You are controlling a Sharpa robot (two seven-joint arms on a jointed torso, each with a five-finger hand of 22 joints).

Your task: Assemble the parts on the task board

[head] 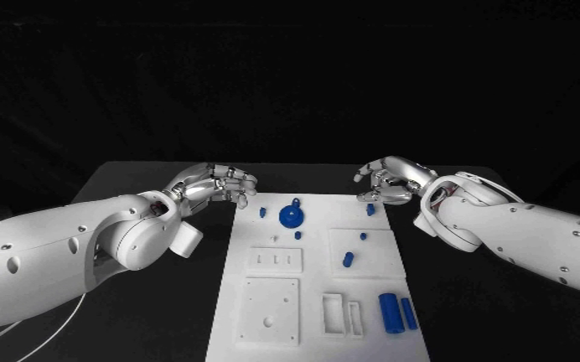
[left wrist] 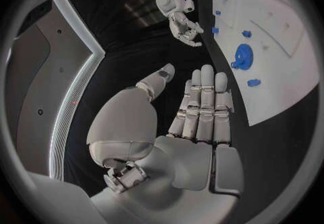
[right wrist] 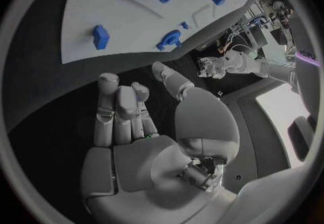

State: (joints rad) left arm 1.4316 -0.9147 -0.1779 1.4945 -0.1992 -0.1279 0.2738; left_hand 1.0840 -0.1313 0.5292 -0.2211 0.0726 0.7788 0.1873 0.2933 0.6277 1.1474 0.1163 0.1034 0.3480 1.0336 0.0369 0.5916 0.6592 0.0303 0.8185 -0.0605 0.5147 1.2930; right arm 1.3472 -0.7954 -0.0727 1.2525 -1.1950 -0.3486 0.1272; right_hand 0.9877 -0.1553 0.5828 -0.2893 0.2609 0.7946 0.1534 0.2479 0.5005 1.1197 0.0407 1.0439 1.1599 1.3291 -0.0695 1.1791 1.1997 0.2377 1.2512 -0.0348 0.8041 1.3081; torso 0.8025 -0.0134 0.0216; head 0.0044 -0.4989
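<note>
Black table [head: 145, 312] holds the white task board [head: 317, 328]. Left hand [head: 218, 184] hovers off its far-left corner, empty, fingers apart. Blue parts [head: 292, 215] lie on the board, two cylinders [head: 396, 311] near-right. Right hand [head: 389, 180], likewise empty, fingers spread.

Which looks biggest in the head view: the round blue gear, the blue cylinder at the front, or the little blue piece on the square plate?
1. Blue cylinder, though it lies nearest the camera, which may flatter it.
2. Round blue gear.
3. Little blue piece on the square plate.
</note>
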